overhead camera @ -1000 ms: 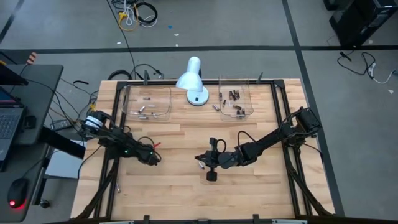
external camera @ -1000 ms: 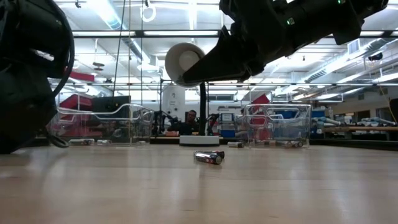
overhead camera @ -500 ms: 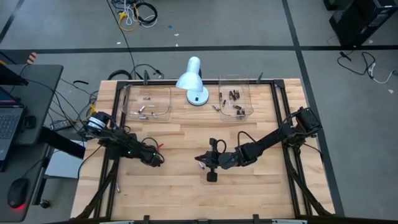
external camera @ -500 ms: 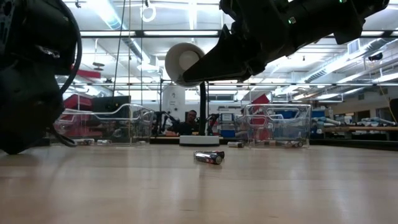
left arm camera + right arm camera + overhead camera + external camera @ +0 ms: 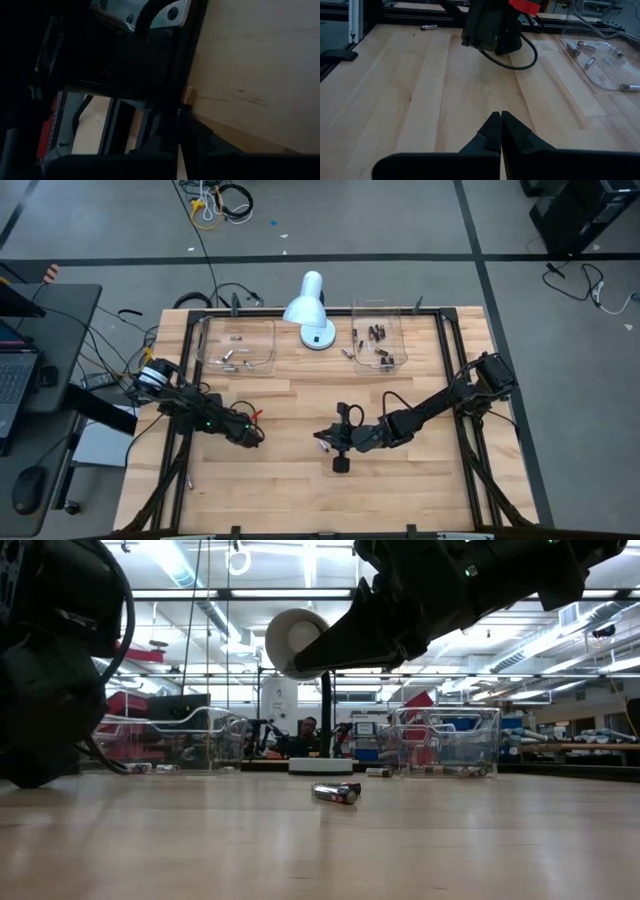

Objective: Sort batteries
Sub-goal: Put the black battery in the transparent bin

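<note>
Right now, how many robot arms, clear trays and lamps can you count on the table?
Robot arms: 2, the left arm and the right arm
Clear trays: 2, the left tray and the right tray
White desk lamp: 1
Total: 5

The wooden table (image 5: 300,480) carries two clear trays (image 5: 240,345), a lamp (image 5: 310,308) and loose batteries (image 5: 336,793).

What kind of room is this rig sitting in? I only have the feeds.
Most likely a robotics lab or open workshop. The low view shows long ceiling light strips and benches crowded with equipment behind the table; a person sits there. From above, loose cables lie on a grey floor beside a laptop desk.
</note>
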